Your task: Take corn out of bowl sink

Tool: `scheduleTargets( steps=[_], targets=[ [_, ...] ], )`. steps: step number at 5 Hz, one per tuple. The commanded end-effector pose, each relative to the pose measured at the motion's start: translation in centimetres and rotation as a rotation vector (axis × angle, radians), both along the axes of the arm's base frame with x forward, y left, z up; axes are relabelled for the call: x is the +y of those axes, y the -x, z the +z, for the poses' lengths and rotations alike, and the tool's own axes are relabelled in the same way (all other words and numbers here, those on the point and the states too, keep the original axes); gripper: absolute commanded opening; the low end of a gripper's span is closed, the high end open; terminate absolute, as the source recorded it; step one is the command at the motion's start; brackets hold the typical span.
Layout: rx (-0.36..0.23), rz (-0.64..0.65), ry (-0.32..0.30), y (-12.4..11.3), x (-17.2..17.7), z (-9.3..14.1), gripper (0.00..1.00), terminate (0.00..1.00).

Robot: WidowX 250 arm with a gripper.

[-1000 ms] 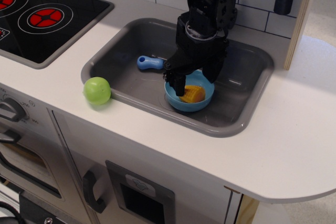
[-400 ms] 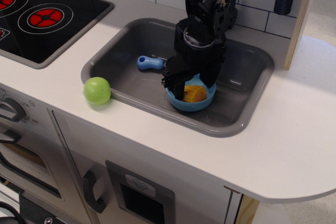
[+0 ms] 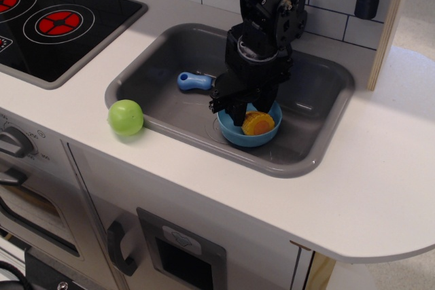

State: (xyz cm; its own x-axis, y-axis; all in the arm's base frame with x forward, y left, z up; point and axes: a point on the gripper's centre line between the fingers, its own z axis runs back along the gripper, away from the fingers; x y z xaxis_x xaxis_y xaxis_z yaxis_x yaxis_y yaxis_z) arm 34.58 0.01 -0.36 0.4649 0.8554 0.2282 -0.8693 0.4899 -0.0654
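Yellow, with its orange cut end turned up, the corn [image 3: 258, 123] is seen lying in the bowl [image 3: 236, 135], which sits on the sink [image 3: 170, 110] floor just right of frame centre, near the front wall. The tool [image 3: 245, 109] is lowered over the bowl's upper-left part, apparently so that the corn can be reached from above; one finger [image 3: 236, 111] is set just left of the corn, but the other is hidden, so whether the tool is released or clenched cannot be told, and no grip on the corn can be confirmed. Room is limited by the bowl's rim and the sink's front wall; more open floor is offered at the right and far left. A blue handle [image 3: 194, 81] lies left of the arm, and a green ball [image 3: 126, 117] rests on the bench [image 3: 353, 188] at the sink's left lip.
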Motion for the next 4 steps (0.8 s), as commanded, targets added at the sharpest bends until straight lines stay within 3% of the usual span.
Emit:
scheduleTargets(
  steps=[1,4],
  targets=[
    [-0.055,0.026,-0.004,-0.7,1.0,2.6,0.0,0.0],
    [-0.088,0.042,0.122,-1.5,3.6,7.3,0.0,0.0]
  ],
)
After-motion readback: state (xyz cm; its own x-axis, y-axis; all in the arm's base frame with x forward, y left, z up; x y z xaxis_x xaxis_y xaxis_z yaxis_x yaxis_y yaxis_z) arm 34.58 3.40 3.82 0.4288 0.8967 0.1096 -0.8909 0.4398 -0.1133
